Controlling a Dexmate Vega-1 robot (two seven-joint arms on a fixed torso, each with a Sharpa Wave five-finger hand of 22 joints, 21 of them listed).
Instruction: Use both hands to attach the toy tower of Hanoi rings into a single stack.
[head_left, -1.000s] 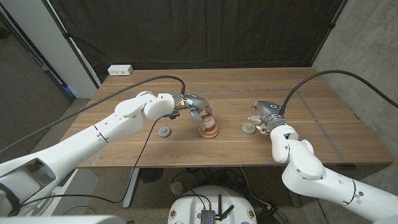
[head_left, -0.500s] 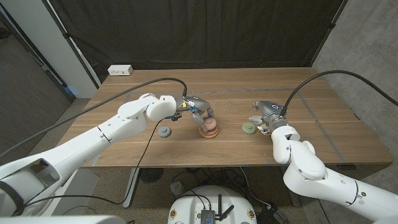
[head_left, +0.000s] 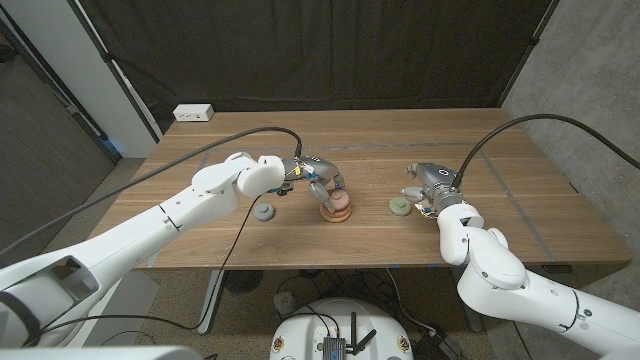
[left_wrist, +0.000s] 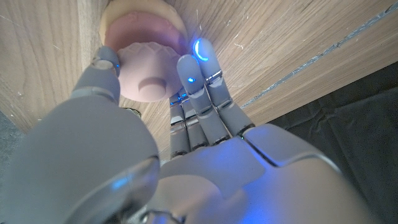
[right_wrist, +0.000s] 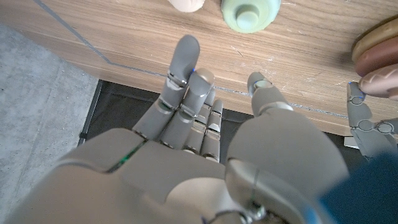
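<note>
Pinching the pink ring atop the stack at table centre, our left hand works from above; our right hand, fingers spread and empty, waits just right of the green ring.

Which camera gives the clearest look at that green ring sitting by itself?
The right wrist view: the green ring is close, showing its rounded body and centre knob, though the picture's edge cuts it. The head view shows it whole but tiny, on the table beside the right hand.
</note>
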